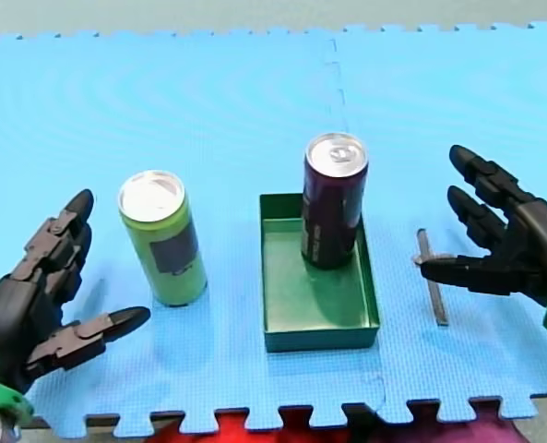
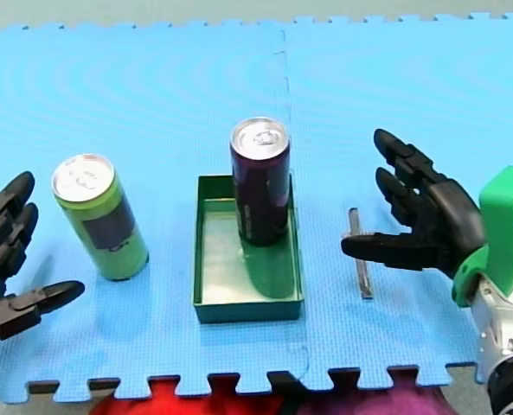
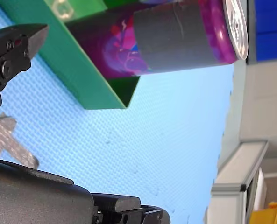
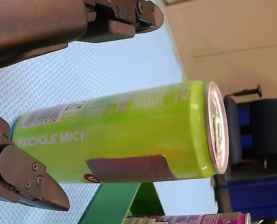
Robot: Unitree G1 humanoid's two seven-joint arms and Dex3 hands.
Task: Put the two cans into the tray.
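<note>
Green can [image 1: 162,238] upright on mat [image 1: 208,111], just left of tray [image 1: 319,338] holding purple can [image 1: 333,203]. Left hand [image 1: 47,286] empty beside it, right hand [image 1: 499,240] empty past tray. Grip mid-body, lift over rim.

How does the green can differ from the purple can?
The green can is lime green; the purple can is dark purple. The green can stands on the blue mat, left of the tray; the purple can stands inside the tray. Both are upright and ungrasped: the left hand is beside the green can, the right hand right of the tray.
</note>
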